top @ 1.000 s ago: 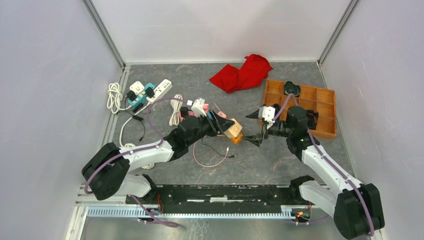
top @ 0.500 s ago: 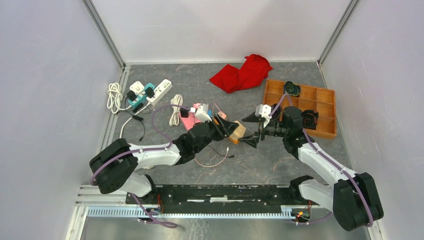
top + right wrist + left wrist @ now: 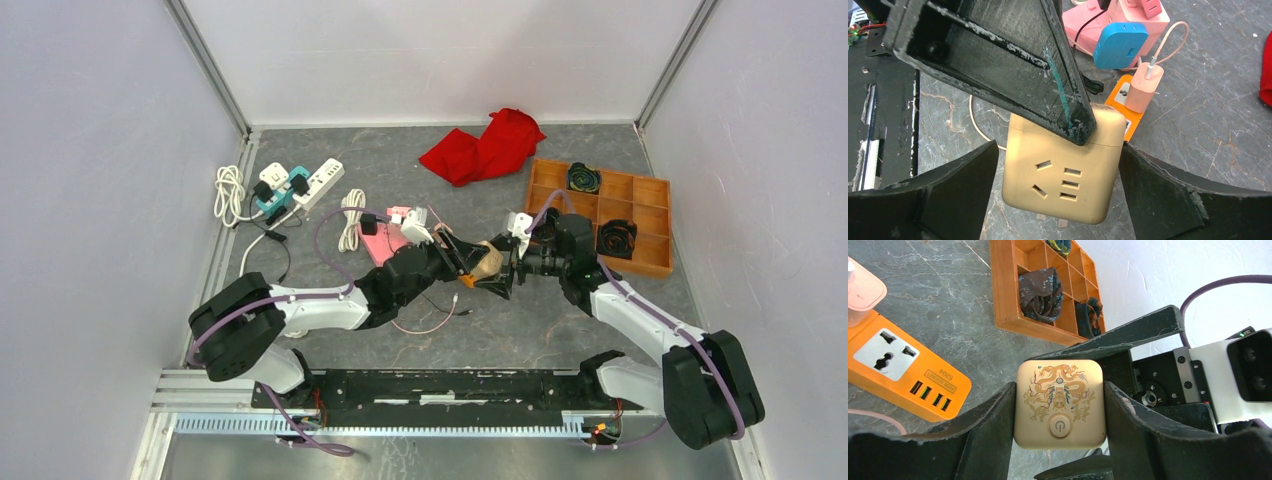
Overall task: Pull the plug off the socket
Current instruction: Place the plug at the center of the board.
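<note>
Right pincer [image 3: 1058,150] loosely astride gold cube [image 3: 1068,182]

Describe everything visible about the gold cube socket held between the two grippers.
The gold cube socket is a rounded, smooth block that looks like plastic. One face bears a dragon emblem and a round power button; another shows slotted outlets. It is held off the table, clamped on two opposite sides by the left gripper. The right gripper straddles it with open fingers; whether they touch cannot be told.
</note>
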Controlling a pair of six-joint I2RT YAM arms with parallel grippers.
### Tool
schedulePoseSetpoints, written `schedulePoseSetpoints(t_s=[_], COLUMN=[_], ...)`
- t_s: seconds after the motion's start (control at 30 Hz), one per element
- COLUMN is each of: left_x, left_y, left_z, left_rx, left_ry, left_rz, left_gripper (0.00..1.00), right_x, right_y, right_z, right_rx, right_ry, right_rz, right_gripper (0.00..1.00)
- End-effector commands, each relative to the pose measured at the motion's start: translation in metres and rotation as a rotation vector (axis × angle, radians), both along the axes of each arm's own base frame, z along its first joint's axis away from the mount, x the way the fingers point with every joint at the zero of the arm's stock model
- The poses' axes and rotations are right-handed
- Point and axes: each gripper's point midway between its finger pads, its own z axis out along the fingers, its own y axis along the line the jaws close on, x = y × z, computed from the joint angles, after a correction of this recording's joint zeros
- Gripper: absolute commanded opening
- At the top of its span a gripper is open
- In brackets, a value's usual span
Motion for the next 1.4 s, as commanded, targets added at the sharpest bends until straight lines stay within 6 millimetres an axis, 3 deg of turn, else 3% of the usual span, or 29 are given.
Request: schedulePoseSetpoints(t_s=[0.0,0.27,0.4,0.5,0.6,0.87,0.9,0.93,1.2,1.37], left_x=[0.008,0.006,0.003,0.001,0.0,-0.005,-0.005,-0.005,-0.005,-0.007], left_y=[-0.007,-0.007,-0.006,-0.006,-0.006,0.006,0.01,0.015,0.04,0.066], left_z=[0.042,0.043,0.045,0.046,0.046,0.042,0.043,0.046,0.059,0.101], left_rx=[-0.126,-0.127,-0.131,-0.133,-0.121,-0.046,-0.038,-0.033,0.12,0.282], left_ry=[-0.058,-0.069,-0.08,-0.089,-0.092,-0.113,-0.123,-0.131,-0.189,-0.287], left_rz=[0.036,0.024,0.016,0.007,-0.002,0.002,0.012,0.021,0.056,0.069], left_gripper=[0.02,0.02,0.03,0.13,0.37,0.74,0.91,0.98,1.0,1.0], right_x=[0.008,0.005,0.004,0.004,0.003,-0.008,-0.009,-0.01,-0.012,-0.009], right_y=[0.003,0.005,0.005,0.006,0.007,0.007,0.007,0.006,0.003,-0.005], right_z=[0.013,0.021,0.024,0.025,0.026,0.024,0.024,0.024,0.026,0.033], right_rx=[-0.003,0.01,0.015,0.012,0.007,-0.036,-0.036,-0.038,-0.053,-0.071], right_ry=[-0.056,-0.087,-0.099,-0.098,-0.101,-0.138,-0.141,-0.147,-0.168,-0.189], right_rz=[0.002,0.022,0.031,0.041,0.057,0.16,0.164,0.169,0.195,0.195], right_gripper=[0.91,0.68,0.44,0.21,0.06,0.0,0.0,0.0,0.0,0.0])
